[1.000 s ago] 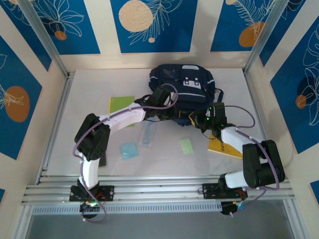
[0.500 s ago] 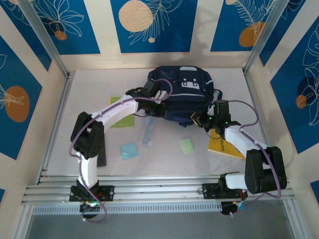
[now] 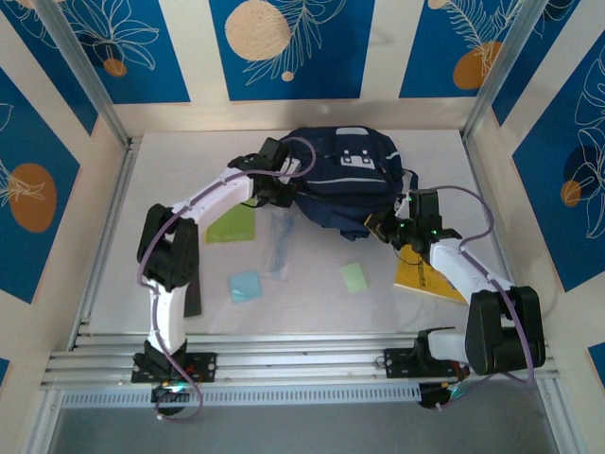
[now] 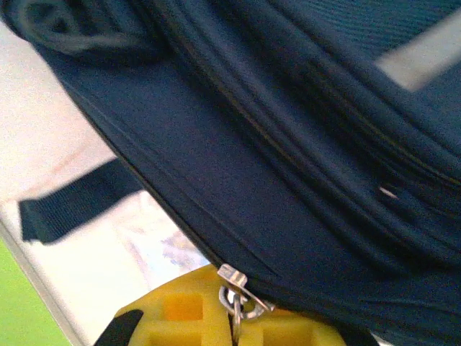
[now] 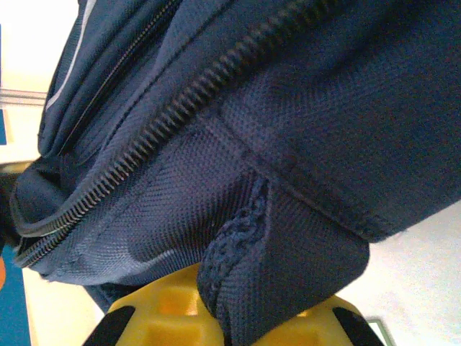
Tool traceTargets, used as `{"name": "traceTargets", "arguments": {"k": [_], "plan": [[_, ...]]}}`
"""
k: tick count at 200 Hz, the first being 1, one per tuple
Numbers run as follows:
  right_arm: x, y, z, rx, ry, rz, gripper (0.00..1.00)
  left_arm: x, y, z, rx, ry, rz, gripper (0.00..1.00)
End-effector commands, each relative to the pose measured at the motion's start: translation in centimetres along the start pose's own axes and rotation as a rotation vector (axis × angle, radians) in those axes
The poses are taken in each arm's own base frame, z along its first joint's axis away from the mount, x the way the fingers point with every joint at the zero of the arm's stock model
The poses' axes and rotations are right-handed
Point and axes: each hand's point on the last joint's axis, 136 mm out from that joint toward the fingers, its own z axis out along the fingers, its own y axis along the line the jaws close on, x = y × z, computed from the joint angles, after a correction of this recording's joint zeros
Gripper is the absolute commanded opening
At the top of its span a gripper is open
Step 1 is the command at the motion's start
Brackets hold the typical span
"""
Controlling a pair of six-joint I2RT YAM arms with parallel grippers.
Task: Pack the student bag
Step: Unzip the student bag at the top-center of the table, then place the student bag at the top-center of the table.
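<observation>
The student bag (image 3: 345, 175), dark navy with a pale grey patch, lies at the back middle of the table. My left gripper (image 3: 282, 185) is at its left side. In the left wrist view the yellow fingers (image 4: 180, 316) are shut on the metal zipper pull (image 4: 238, 294), just under the navy fabric (image 4: 288, 180). My right gripper (image 3: 385, 225) is at the bag's near right corner. In the right wrist view its yellow fingers (image 5: 164, 311) are shut on a fold of navy fabric (image 5: 288, 281) below the zipper teeth (image 5: 144, 137).
A green notebook (image 3: 232, 225) and a clear pouch (image 3: 277, 248) lie near the left arm. A light blue pad (image 3: 245, 285) and a pale green pad (image 3: 354, 276) lie nearer the front. A yellow book (image 3: 425, 279) is under the right arm. A black item (image 3: 193, 299) lies by the left arm's base.
My left gripper has moved left and back along the bag's side with the zipper pull. My right gripper has kept its hold near the bag's right corner.
</observation>
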Motion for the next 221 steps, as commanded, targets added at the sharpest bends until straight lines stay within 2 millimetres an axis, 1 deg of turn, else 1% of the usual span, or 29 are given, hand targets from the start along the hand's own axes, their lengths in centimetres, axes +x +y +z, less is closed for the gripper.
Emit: {"name": "traceTargets", "arguments": {"k": [1, 10, 29, 49, 71, 88, 99, 108, 117, 126, 135, 136, 137, 144, 155, 165, 168, 179, 198, 221], "plan": [[-0.4, -1.0, -1.4, 0.054, -0.022, -0.048, 0.0, -5.4, 9.4, -0.3, -0.254, -0.189, -0.103, 0.0], [-0.4, -1.0, -1.5, 0.058, -0.02, -0.057, 0.0, -6.2, 9.9, -0.2, -0.26, -0.212, -0.108, 0.0], [-0.3, -1.2, -1.8, 0.075, -0.02, -0.076, 0.0, -7.1, 11.2, 0.3, -0.257, -0.217, -0.135, 0.0], [-0.2, -1.2, -2.0, 0.079, -0.017, -0.094, 0.0, -7.1, 12.2, 1.0, -0.238, -0.197, -0.173, 0.0], [-0.2, -1.0, -2.1, 0.077, -0.011, -0.1, 0.0, -6.7, 13.2, 1.8, -0.255, -0.17, -0.195, 0.0], [-0.2, -0.4, -2.0, 0.057, -0.004, -0.105, 0.0, -6.4, 12.8, 2.4, -0.221, -0.156, -0.201, 0.0], [-0.1, 0.2, -2.0, 0.037, 0.006, -0.111, 0.0, -6.3, 11.8, 2.5, -0.164, -0.148, -0.214, 0.0], [-0.2, 0.7, -1.9, 0.023, 0.009, -0.122, 0.0, -6.1, 11.1, 2.5, -0.122, -0.14, -0.228, 0.03], [-0.1, 1.2, -1.9, 0.017, 0.014, -0.13, 0.0, -6.0, 10.2, 2.3, -0.073, -0.138, -0.24, 0.07], [0.0, 1.6, -2.0, 0.012, 0.018, -0.135, 0.0, -5.8, 9.3, 2.0, -0.027, -0.137, -0.249, 0.14], [0.0, 2.0, -2.1, 0.01, 0.022, -0.132, 0.09, -5.6, 8.6, 1.5, 0.011, -0.138, -0.264, 0.25], [0.0, 2.2, -2.2, 0.008, 0.024, -0.133, 0.11, -5.6, 8.5, 1.4, 0.014, -0.139, -0.267, 0.27], [0.0, 2.2, -2.2, 0.008, 0.024, -0.133, 0.11, -5.6, 8.5, 1.3, 0.018, -0.14, -0.268, 0.28], [0.1, 2.5, -2.3, 0.001, 0.027, -0.134, 0.2, -5.4, 8.0, 0.9, 0.042, -0.138, -0.278, 0.37], [0.3, 3.1, -2.7, -0.008, 0.032, -0.133, 0.35, -5.0, 7.5, 0.0, 0.064, -0.144, -0.297, 0.48], [0.4, 3.5, -2.9, -0.011, 0.037, -0.135, 0.41, -4.6, 7.1, -0.9, 0.075, -0.151, -0.309, 0.56], [0.5, 3.6, -3.0, -0.008, 0.039, -0.134, 0.43, -4.5, 7.1, -1.2, 0.077, -0.155, -0.312, 0.58], [0.7, 4.0, -3.4, -0.004, 0.04, -0.136, 0.46, -4.0, 6.9, -2.2, 0.074, -0.163, -0.322, 0.61], [1.2, 4.8, -3.8, 0.002, 0.05, -0.15, 0.48, -2.7, 7.2, -3.8, 0.039, -0.178, -0.329, 0.65], [2.3, 5.9, -3.4, 0.009, 0.069, -0.166, 0.49, -1.0, 8.1, -5.4, -0.029, -0.188, -0.322, 0.69]]}}
